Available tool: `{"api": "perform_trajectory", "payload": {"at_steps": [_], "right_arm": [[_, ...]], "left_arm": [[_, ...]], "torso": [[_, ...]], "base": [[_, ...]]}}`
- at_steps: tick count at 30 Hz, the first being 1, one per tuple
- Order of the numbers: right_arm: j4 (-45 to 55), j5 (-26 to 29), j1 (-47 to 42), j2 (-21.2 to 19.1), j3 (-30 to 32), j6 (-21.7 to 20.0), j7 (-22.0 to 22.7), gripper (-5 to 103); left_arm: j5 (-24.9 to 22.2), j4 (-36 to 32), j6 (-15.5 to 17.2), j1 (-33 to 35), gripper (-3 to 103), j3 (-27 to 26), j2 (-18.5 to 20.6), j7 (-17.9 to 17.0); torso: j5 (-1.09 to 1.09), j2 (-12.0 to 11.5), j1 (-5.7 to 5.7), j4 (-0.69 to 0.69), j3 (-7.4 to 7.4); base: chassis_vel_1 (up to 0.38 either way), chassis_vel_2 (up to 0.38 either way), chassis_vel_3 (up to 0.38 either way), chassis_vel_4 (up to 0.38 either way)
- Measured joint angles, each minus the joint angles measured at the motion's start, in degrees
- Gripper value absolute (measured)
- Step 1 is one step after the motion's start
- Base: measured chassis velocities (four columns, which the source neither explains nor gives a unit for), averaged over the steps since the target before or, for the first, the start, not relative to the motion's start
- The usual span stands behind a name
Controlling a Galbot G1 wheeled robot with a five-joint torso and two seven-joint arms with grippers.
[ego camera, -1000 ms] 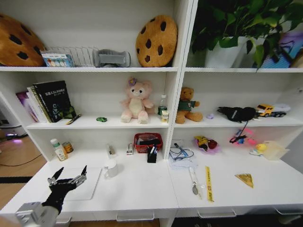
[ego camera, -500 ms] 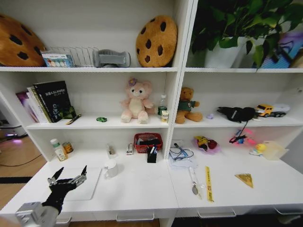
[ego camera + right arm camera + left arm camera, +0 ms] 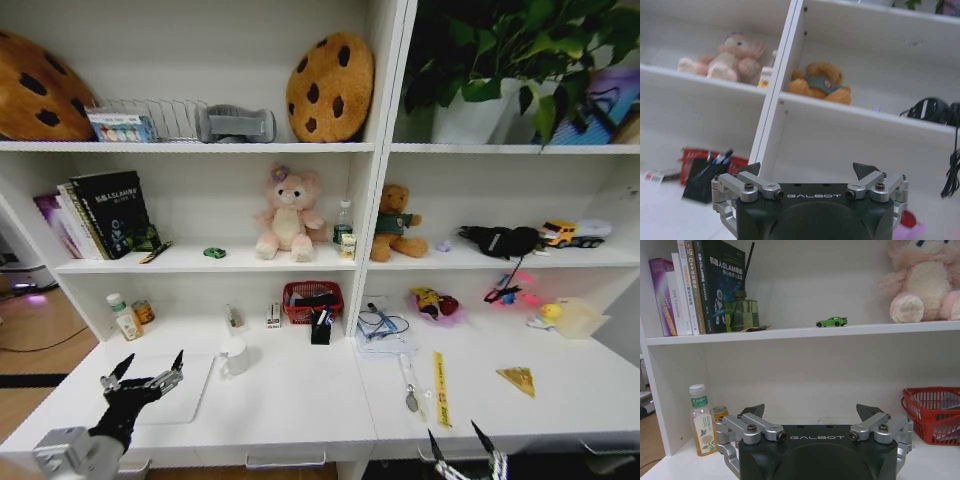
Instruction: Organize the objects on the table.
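Hovering left gripper (image 3: 150, 375) spread over laptop (image 3: 185, 390) | right gripper (image 3: 462, 442) spread, near edge (nothing held) | step: approach | next: pick one object on table (image 3: 300, 400)

A closed silver laptop (image 3: 165, 388) lies flat at the left end of the long white table (image 3: 300, 400), and a tiny green toy car (image 3: 214, 253) sits upright on the middle shelf

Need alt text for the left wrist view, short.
The left pincer, fingers spread open and empty, faces a white shelf unit. A tiny green toy car sits on the shelf above, between books and a pink plush toy; a drink bottle stands below.
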Motion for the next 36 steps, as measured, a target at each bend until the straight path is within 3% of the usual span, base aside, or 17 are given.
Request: {"api": "perform_trajectory", "payload": {"at_steps": [2, 5, 6, 9, 10, 12, 15, 22, 36], "right_arm": [[2.0, 1.7, 0.6, -0.4, 0.8, -1.8, 1.1, 100], [6.1, 9.1, 2.7, -2.3, 4.9, -11.5, 6.6, 100], [6.1, 9.1, 2.7, -2.3, 4.9, -11.5, 6.6, 100], [4.8, 17.0, 5.9, -6.3, 10.8, -25.8, 15.6, 100], [4.8, 17.0, 5.9, -6.3, 10.8, -25.8, 15.6, 100], [2.3, 20.8, 7.0, -9.4, 13.9, -31.2, 17.0, 100], [-0.7, 22.3, 8.1, -12.4, 16.3, -32.9, 16.7, 100], [-2.9, 23.1, 9.2, -14.8, 17.3, -33.0, 16.0, 100], [-1.4, 23.4, 11.0, -14.4, 14.6, -33.1, 13.2, 100]], "left_arm": [[0.0, 0.0, 0.0, 0.0, 100, 0.0, 0.0, 0.0], [0.0, 0.0, 0.0, 0.0, 100, 0.0, 0.0, 0.0], [0.0, 0.0, 0.0, 0.0, 100, 0.0, 0.0, 0.0], [0.0, 0.0, 0.0, 0.0, 100, 0.0, 0.0, 0.0], [0.0, 0.0, 0.0, 0.0, 100, 0.0, 0.0, 0.0], [0.0, 0.0, 0.0, 0.0, 100, 0.0, 0.0, 0.0], [0.0, 0.0, 0.0, 0.0, 100, 0.0, 0.0, 0.0], [0.0, 0.0, 0.0, 0.0, 100, 0.0, 0.0, 0.0], [0.0, 0.0, 0.0, 0.0, 100, 0.0, 0.0, 0.0]], "torso": [[-0.03, 0.0, 0.00, 0.02, 0.00], [-0.02, 0.0, 0.00, 0.01, 0.00], [-0.02, 0.0, 0.00, 0.01, 0.00], [0.00, 0.0, 0.00, 0.03, 0.00], [0.00, 0.0, 0.00, 0.03, 0.00], [0.01, 0.0, 0.00, 0.00, 0.00], [0.00, 0.0, 0.00, 0.03, 0.00], [0.00, 0.0, 0.00, 0.02, 0.01], [0.00, 0.0, 0.00, 0.04, 0.00]], "base": [[0.000, 0.000, 0.000, 0.000], [0.000, 0.000, 0.000, 0.000], [0.000, 0.000, 0.000, 0.000], [0.000, 0.000, 0.000, 0.000], [0.000, 0.000, 0.000, 0.000], [0.000, 0.000, 0.000, 0.000], [0.000, 0.000, 0.000, 0.000], [0.000, 0.000, 0.000, 0.000], [-0.069, -0.054, 0.061, 0.060]]}}
